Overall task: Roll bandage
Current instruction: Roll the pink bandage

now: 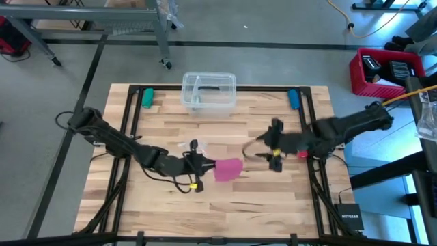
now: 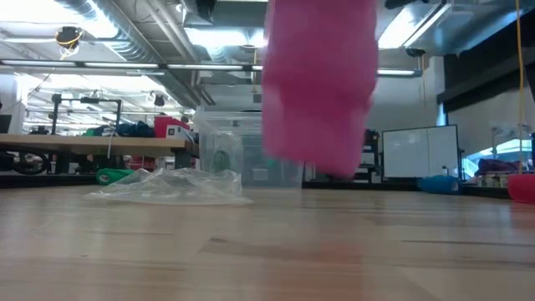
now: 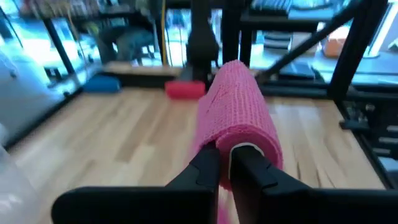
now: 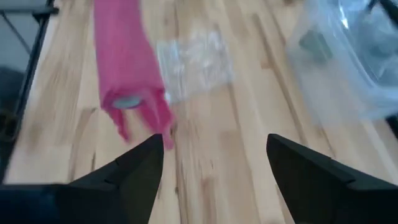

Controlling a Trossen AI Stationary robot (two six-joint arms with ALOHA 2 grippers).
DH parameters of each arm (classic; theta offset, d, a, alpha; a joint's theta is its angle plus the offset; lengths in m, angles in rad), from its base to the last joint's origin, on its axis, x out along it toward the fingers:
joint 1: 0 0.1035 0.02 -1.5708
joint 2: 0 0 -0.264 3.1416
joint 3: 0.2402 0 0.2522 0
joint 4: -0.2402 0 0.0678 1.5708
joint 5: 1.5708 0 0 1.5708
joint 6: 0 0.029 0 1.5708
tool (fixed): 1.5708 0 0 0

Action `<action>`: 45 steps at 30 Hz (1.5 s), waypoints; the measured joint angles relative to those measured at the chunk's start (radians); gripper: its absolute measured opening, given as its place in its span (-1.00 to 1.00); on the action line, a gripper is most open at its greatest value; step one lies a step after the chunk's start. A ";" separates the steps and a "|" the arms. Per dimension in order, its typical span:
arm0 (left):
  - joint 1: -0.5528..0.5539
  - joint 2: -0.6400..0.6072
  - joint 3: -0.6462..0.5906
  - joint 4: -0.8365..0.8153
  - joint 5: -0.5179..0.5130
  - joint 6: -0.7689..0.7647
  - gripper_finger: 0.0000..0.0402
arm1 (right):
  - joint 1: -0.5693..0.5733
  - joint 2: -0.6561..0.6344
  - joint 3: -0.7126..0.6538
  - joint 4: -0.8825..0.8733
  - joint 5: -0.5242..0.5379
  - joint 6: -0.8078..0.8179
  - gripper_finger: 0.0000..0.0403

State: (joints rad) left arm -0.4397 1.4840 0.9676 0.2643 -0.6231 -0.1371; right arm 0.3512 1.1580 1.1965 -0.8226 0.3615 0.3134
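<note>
The bandage (image 1: 229, 169) is a pink roll held in the air over the table's middle. It fills the top of the low view (image 2: 318, 84), clear of the wood. My left gripper (image 1: 198, 166) is shut on the roll's left end (image 3: 227, 165). My right gripper (image 1: 273, 145) hovers open to the right of the roll, a short way off, with nothing between its fingers (image 4: 214, 149). From the right wrist view the roll's other end (image 4: 127, 99) faces that gripper, with a loose flap (image 4: 158, 121) hanging off it. My left gripper pinches the near end of the roll (image 3: 239, 140) between its two shut fingers (image 3: 208, 168). The fingers come about level from the table's left and lie along the roll. The roll sticks out ahead of them toward the right, lifted clear of the table.
A crumpled clear wrapper (image 2: 167, 186) lies on the wood behind the roll. A clear plastic box (image 1: 209, 91) stands at the far edge, between a green object (image 1: 147, 97) and a blue one (image 1: 293, 98). A small red object (image 1: 302, 154) lies under the right arm.
</note>
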 joint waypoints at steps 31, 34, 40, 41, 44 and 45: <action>0.024 -0.025 -0.001 0.032 -0.043 0.067 -0.92 | 0.153 0.202 -0.417 0.854 0.016 -0.008 0.34; 0.024 -0.025 -0.001 0.031 -0.043 0.067 -0.92 | 0.153 0.202 -0.417 0.871 0.018 -0.001 0.17; 0.024 -0.025 -0.001 0.035 -0.043 0.067 -0.92 | 0.153 0.202 -0.417 0.964 0.039 -0.056 -0.34; 0.024 -0.025 -0.001 0.034 -0.043 0.067 -0.92 | 0.153 0.202 -0.417 0.968 0.039 -0.068 -0.44; 0.024 -0.025 -0.001 0.031 -0.043 0.067 -0.92 | 0.164 0.202 -0.415 1.001 0.038 -0.132 -0.79; 0.024 -0.025 -0.001 0.029 -0.043 0.068 -0.92 | 0.177 0.202 -0.406 1.003 0.038 -0.175 -0.89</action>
State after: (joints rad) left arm -0.4160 1.4586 0.9665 0.2935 -0.6662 -0.0693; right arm 0.5278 1.3597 0.7901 0.1800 0.3996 0.1388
